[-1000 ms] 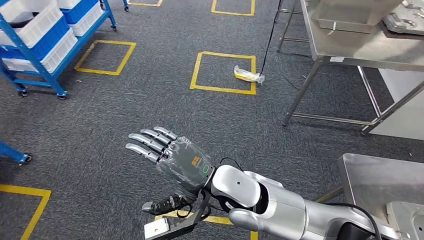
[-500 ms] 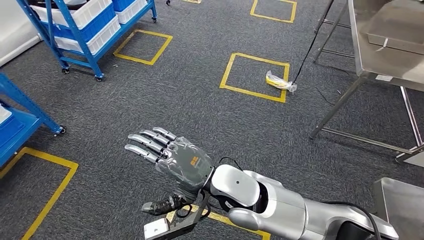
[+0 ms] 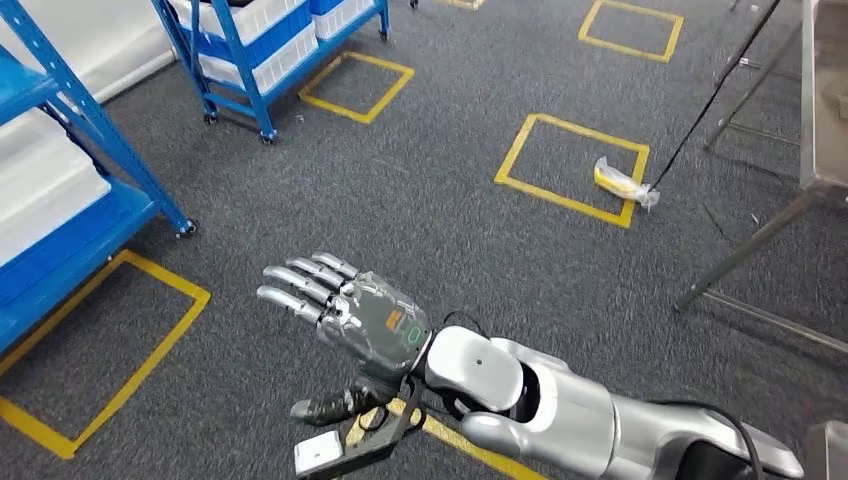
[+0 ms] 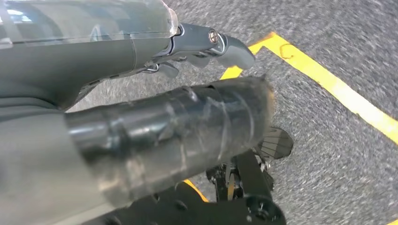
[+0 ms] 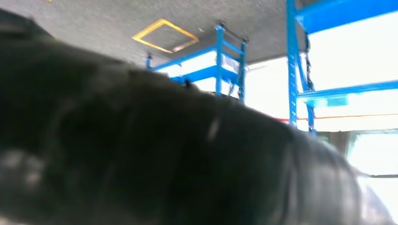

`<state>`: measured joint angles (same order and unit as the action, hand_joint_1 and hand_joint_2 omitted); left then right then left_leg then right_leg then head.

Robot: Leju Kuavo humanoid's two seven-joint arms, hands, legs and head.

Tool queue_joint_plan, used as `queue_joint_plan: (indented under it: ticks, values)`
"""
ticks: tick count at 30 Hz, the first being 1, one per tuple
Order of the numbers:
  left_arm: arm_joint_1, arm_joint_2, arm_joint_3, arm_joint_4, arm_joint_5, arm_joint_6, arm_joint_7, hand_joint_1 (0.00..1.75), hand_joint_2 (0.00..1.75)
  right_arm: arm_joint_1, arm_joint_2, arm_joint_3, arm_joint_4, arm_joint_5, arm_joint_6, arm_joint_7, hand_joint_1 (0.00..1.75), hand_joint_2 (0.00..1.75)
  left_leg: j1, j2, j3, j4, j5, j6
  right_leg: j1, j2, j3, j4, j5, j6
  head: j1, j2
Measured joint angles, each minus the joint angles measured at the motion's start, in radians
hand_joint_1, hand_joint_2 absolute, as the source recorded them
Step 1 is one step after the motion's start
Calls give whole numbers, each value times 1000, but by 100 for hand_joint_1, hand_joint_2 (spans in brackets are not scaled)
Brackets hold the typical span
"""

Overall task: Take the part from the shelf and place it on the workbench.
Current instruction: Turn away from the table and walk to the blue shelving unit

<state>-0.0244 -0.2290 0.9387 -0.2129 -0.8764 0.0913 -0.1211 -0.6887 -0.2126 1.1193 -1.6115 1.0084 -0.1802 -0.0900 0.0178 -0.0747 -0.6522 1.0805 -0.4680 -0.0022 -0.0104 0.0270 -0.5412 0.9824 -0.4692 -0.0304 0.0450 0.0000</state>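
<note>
Risk from here, as a judgement: clipping a post of the blue steel shelf rack with white plastic bins with the outstretched arm on the approach, owing to the reach well ahead of the body; or closing on the wrong bin, since no part can be picked out yet. Nearest the body, to the right of that rack and well apart from it: silver right hand, raised over the grey carpet, palm down, fingers straight and slightly spread, thumb tucked below, holding nothing and touching nothing. Silver left hand, hanging low over the carpet and a yellow tape line, thick taped thumb and darker fingers apart, nothing between them. Just in front of the rack's lower shelf: a yellow taped floor outline. Task part presumably in one of the rack's bins or in those of the rack beyond, too hidden to confirm. Beyond the near rack: a second blue wheeled rack of white bins, with another yellow taped square beside it. Far to the right of the near rack: a yellow taped square holding a yellow bagged object, a thin black cable running up from it, and at the far right edge the stainless steel workbench, bearing no part yet.
</note>
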Motion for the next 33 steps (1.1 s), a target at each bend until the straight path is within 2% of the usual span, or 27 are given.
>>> queue_joint_plan:
  ticks: [1, 2, 3, 4, 5, 6, 7, 9, 10, 12, 13, 14, 15, 17, 18, 19, 20, 21, 22, 23, 25, 26, 27, 28, 30, 32, 33]
  values:
    - [-1, 0, 0, 0, 0, 0, 0, 0, 0, 0, 0, 0, 0, 0, 0, 0, 0, 0, -2, 33, -27, 56, -31, -2, 4, -16, 3, -4, 2, -2, 0, 0]
    - [-2, 1, 0, 0, 0, 0, 1, 0, 0, 1, 0, 0, -1, 0, 1, 0, 0, 0, -1, 51, -58, 120, -61, -4, 6, -32, 2, -5, 1, -4, -1, 0]
    - [-2, 1, 0, 0, 0, 0, 1, 0, 0, 2, 0, 0, 0, 0, 1, 0, 0, 0, 1, 60, -83, 174, -80, -7, 7, -48, 2, -4, 0, -4, -1, 0]
    - [-2, 1, 0, 0, 0, 0, 2, 0, 0, 3, -1, 0, 0, 0, 2, 0, 0, 0, 2, 65, -93, 197, -80, -10, 8, -63, 2, -3, -3, -4, -1, 0]
    - [-1, 2, 0, 0, 0, 0, 2, 0, 0, 3, -1, 0, 0, 0, 2, 0, 0, 0, 4, 71, -84, 183, -63, -13, 7, -78, 2, 0, -6, -2, -1, 0]
    - [0, 2, 0, 0, 0, 0, 2, 0, 0, 3, -1, 0, 0, -1, 2, 0, 0, 0, 5, 80, -56, 133, -33, -14, 6, -90, 3, 3, -10, 1, -1, 0]
    - [1, 4, 0, 0, 0, 0, 3, 0, 0, 3, -1, 0, 0, -1, 2, 0, 0, 0, 4, 99, -18, 63, -4, -13, 6, -102, 5, 8, -16, 6, -1, 0]
    - [-1, 6, 0, 0, -1, 0, 3, 0, 0, 2, -1, 0, -1, -2, 2, 0, 0, 0, -4, 134, 40, -42, 22, -1, 9, -121, 7, 19, -29, 18, -1, 0]
    - [-2, 6, 0, 0, -1, 0, 2, 0, 0, 1, -1, 0, -1, -2, 2, 0, 0, 0, -8, 140, 50, -63, 20, 7, 12, -130, 9, 23, -33, 24, -1, 0]
    - [-1, 7, 0, 0, -2, 0, 2, 0, 0, 0, -1, 0, -1, -3, 2, 0, 0, 0, -9, 118, 52, -67, 17, 23, 12, -141, 15, 32, -33, 36, 0, 0]
    - [1, 7, 0, 0, -2, 0, 2, 0, 0, 0, -1, 0, -1, -3, 2, 0, 0, 0, -7, 107, 57, -70, 17, 29, 8, -132, 16, 43, -36, 42, 0, 0]
    - [1, 7, 0, 0, -2, 0, 3, 0, 0, -1, -1, 0, -1, -3, 2, 0, 0, 0, -6, 96, 63, -72, 17, 35, 3, -112, 10, 64, -47, 47, 0, 0]
    - [0, 7, 0, 0, -2, 0, 3, 0, 0, -2, -2, 0, -1, -3, 2, 0, 0, 0, -5, 86, 69, -74, 17, 41, -1, -87, -8, 101, -70, 50, 0, 0]
    - [-2, 7, 0, 0, -2, -1, 3, 0, 0, -1, -3, 0, -2, -3, 2, 0, 0, 0, -5, 65, 72, -74, 15, 47, -5, -44, -77, 222, -130, 55, 0, 0]
    - [-3, 7, 0, 0, -3, -1, 3, 0, 0, 0, -4, 0, -2, -3, 2, 0, 0, 0, -5, 52, 74, -74, 13, 49, -5, -37, -116, 280, -150, 56, 0, 0]
    - [-2, 7, 1, 0, -3, -1, 3, 0, 0, 2, -5, 0, -2, -3, 2, 0, 0, 0, -6, 38, 76, -73, 10, 50, -5, -34, -144, 313, -151, 56, 0, 0]
    - [-1, 7, 1, 0, -3, -1, 3, 0, 0, 3, -6, 0, -2, -3, 2, 0, 0, 0, -7, 25, 81, -72, 7, 50, -4, -31, -155, 308, -131, 53, -1, 0]
    - [-1, 7, 1, 0, -3, -1, 4, 0, 0, 3, -6, 0, -2, -3, 2, 0, 0, 0, -7, 11, 87, -71, 3, 49, -3, -26, -147, 267, -91, 49, 0, 0]
    - [0, 7, 1, 0, -3, -2, 4, 0, 0, 3, -7, 0, -2, -3, 2, 0, 0, 0, -7, -3, 94, -71, -2, 47, -2, -14, -126, 198, -40, 43, 0, 0]
    - [0, 6, 1, 1, -3, -2, 4, 0, 0, 3, -8, 0, -1, -3, 2, 0, 0, 0, -7, -16, 99, -71, -6, 45, -1, 7, -105, 135, -5, 37, 0, 0]
    - [-1, 5, 1, 1, -3, -4, 4, 0, 0, 2, -11, 0, -1, -3, 2, 0, 0, 0, -2, -39, 100, -74, -10, 35, 4, 43, -78, 53, 17, 24, 1, 0]
    - [-1, 4, 1, 2, -3, -4, 4, 0, 0, 2, -12, 0, -2, -3, 2, 0, 0, 0, -1, -48, 99, -72, -8, 29, 7, 47, -74, 44, 9, 17, 1, 0]
    - [1, 4, 1, 2, -3, -4, 4, 0, 0, 1, -12, 0, -2, -3, 1, 0, 0, 0, 0, -55, 100, -70, -7, 22, 9, 39, -65, 34, 10, 10, 2, 0]
    - [2, 4, 1, 2, -3, -4, 5, 0, 0, 1, -12, 0, -3, -3, 1, 0, 0, 0, -1, -48, 101, -64, -9, 17, 9, 27, -53, 26, 17, 5, 2, 0]
    - [1, 6, 1, 2, -3, -4, 5, 0, 0, 0, -11, 0, -5, -3, 1, 0, 0, 0, -5, 2, 84, -20, -28, 10, 6, 0, -26, 11, 15, -3, -1, 0]
    - [-4, 6, 1, 3, -4, -4, 4, 0, 0, 1, -11, 0, -5, -3, 2, 0, 0, 0, -6, 52, 20, 85, -75, 2, 8, -27, -9, 4, 6, -9, -4, 0]
    - [-5, 6, 1, 3, -4, -4, 4, 0, 0, 1, -11, 0, -5, -3, 2, 0, 0, 0, -4, 60, -19, 142, -96, -1, 9, -41, -4, 4, -1, -10, -4, 0]
